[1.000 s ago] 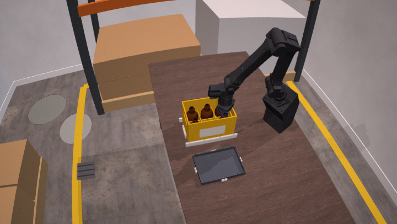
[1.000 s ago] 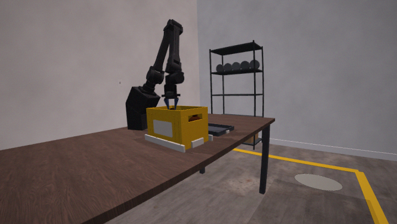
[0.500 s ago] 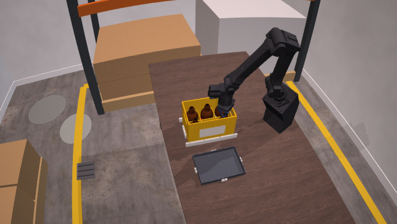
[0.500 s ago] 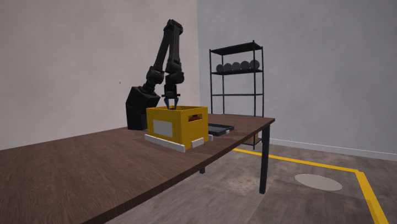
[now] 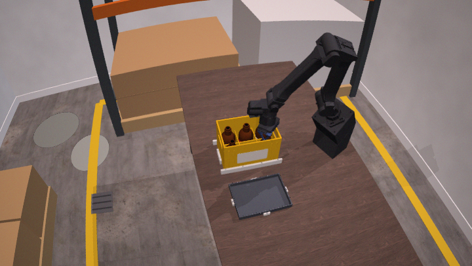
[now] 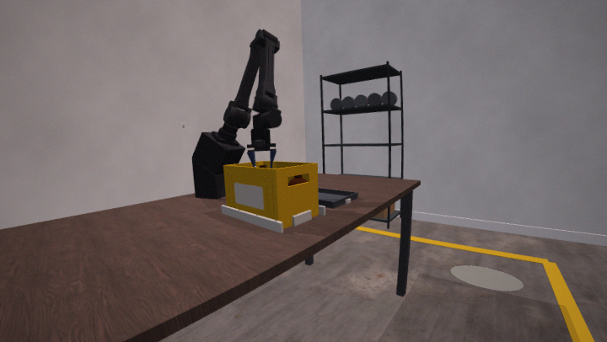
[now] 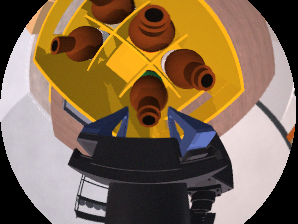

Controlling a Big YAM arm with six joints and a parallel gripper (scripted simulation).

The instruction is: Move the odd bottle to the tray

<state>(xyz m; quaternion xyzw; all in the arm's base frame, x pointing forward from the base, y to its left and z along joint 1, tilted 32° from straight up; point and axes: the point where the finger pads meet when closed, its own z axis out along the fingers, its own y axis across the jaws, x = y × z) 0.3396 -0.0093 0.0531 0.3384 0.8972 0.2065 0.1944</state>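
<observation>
"How do things stand, biggest first?"

"The wood-grain table (image 5: 330,198) (image 6: 127,237) (image 7: 260,65) carries everything. The black arm (image 5: 297,76) (image 6: 265,76) (image 7: 147,205) reaches over the yellow bottle crate (image 5: 274,148) (image 6: 297,200) (image 7: 225,40), which sits level. The shallow dark tray (image 5: 261,198) (image 6: 335,198) (image 7: 75,114) lies flat near it."

"What's inside?"

"Five brown bottles in the crate's divided compartments, one compartment bottle-free; the tray holds none. So the odd-necked bottle is among those five, but I can't tell which neck differs."

"And the gripper (image 5: 264,134) (image 6: 263,166) (image 7: 148,109)?"

"Fingers spread, pinching nothing. They straddle the nearest bottle (image 7: 148,95) near its neck, having just let go of it."

"What might spoil it?"

"Choosing wrongly, first, since the difference is slight. Then an off-centre descent: one finger could land on the bottle's shoulder or the crate wall and shove the crate. The neighbouring bottle (image 7: 187,70) could get knocked too."

"And on the way out?"

"A skewed lift might snag the base on a divider and tip the crate. A loose grip would let the bottle swing, and setting it on the tray's rim could topple it or tilt the tray."

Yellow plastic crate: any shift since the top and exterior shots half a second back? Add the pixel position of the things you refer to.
No. The yellow plastic crate (image 5: 275,149) (image 6: 297,201) (image 7: 227,65) keeps the same place and angle against the brown wooden table's (image 5: 330,198) (image 6: 127,254) (image 7: 260,55) edge in both views.
</observation>
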